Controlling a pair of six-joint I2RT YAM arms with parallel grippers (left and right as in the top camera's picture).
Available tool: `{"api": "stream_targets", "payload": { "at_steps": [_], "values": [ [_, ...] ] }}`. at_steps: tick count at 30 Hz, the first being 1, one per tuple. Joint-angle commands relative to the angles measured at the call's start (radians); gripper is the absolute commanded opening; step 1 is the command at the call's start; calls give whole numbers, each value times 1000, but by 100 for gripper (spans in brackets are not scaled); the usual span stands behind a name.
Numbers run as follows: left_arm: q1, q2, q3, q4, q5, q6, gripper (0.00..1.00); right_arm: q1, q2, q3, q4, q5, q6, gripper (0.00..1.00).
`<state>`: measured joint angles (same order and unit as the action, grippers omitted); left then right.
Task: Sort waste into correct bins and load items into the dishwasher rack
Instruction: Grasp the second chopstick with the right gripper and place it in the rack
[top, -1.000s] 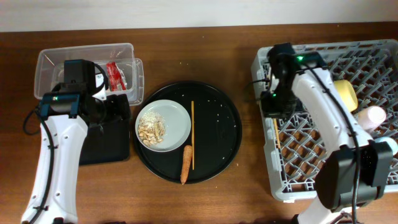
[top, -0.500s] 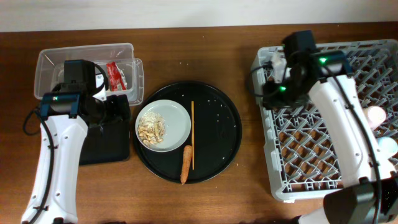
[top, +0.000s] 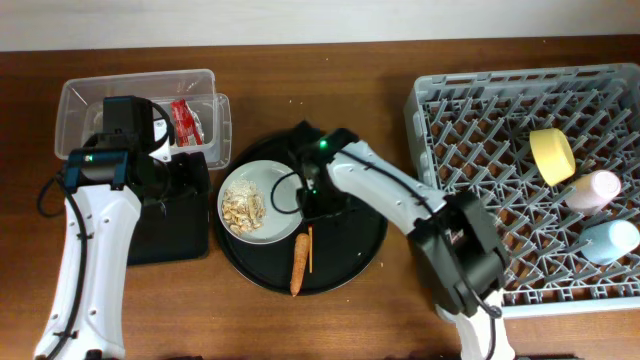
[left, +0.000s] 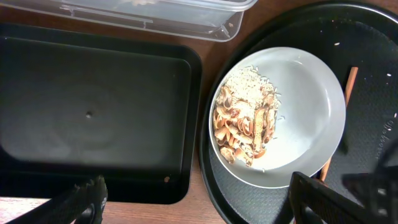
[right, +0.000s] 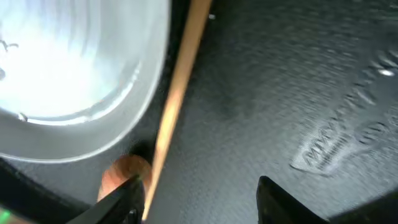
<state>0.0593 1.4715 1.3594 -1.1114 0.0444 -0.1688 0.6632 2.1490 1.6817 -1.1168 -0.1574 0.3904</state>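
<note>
Two arms reach in around the round black tray (top: 365, 215) at the middle of the table (top: 330, 80). The right claw (right: 202, 199) hangs low over this tray with its fingers spread. It is released and grasps nothing, and a wooden chopstick (right: 177, 93) runs just inside one finger. The chopstick lies flat on the tray, at the edge of the white plate (top: 285, 195), which holds beige food scraps (top: 243, 208). An orange carrot (top: 298, 268) lies on the tray near its front rim, close to the plate. Just beside the tray on the left arm's side sits the black rectangular tray (left: 93, 106), and the left claw (left: 199, 202) hovers over it, wide apart and empty. Behind that tray stands the clear tub (top: 80, 95) with a red wrapper (top: 183, 120) inside. Well apart on the tray's other side, the grey rack (top: 480, 130) carries a yellow bowl (top: 552, 155), a pink cup (top: 595, 187) and a blue cup (top: 610, 240).
</note>
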Motion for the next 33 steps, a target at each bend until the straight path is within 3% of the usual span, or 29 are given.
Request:
{"api": "stream_targets", "payload": {
  "at_steps": [1, 5, 10, 12, 14, 15, 19, 22, 28, 33],
  "values": [
    [2, -9, 3, -2, 3, 2, 93, 18, 41, 0, 26, 39, 57, 57],
    [2, -9, 3, -2, 4, 2, 93, 19, 81, -6, 77, 40, 111, 57],
    [2, -9, 3, -4, 4, 2, 93, 19, 85, -23, 60, 193, 257, 53],
    [2, -9, 3, -5, 4, 2, 93, 19, 85, -23, 55, 196, 266, 38],
    [2, -9, 3, -5, 4, 2, 93, 19, 85, -23, 55, 196, 273, 10],
    [2, -9, 3, -5, 4, 2, 93, 19, 85, -23, 51, 193, 273, 4],
    [2, -9, 3, -5, 3, 2, 93, 15, 70, -18, 14, 185, 231, 4],
    [2, -9, 3, -4, 3, 2, 93, -33, -54, 8, -42, 194, 131, 4],
    [2, -9, 3, -5, 3, 2, 93, -287, -391, 11, -214, 216, -187, 4],
    [2, -9, 3, -6, 4, 2, 93, -510, -396, -63, -274, 222, -336, 4]
  ]
}}
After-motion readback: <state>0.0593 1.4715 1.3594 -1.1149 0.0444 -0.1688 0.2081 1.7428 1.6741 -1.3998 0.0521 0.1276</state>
